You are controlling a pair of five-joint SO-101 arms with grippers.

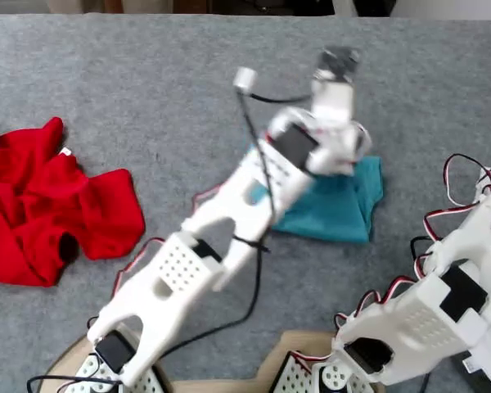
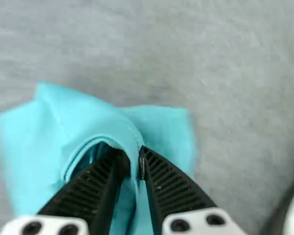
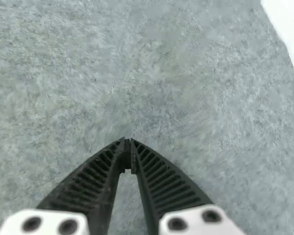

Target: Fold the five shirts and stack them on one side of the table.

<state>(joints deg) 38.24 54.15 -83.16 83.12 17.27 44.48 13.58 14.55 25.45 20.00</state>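
so the left pincer (image 2: 134, 164) is clamped on a fold of the teal shirt (image 2: 49, 137), the right pincer (image 3: 128, 149) is closed on nothing over the grey surface (image 3: 186, 73), and the red shirt (image 1: 49, 213) sits crumpled well apart from the teal one.

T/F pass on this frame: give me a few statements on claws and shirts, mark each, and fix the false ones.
1. The left claw is shut on the teal shirt. True.
2. The right claw holds a red shirt. False: it is shut on nothing, above the bare grey table cover.
3. The red shirt heap lies crumpled and unfolded. True.
4. The teal shirt is stacked on the red heap. False: they lie well apart, with the red heap near the high view's left edge and the teal shirt right of centre.
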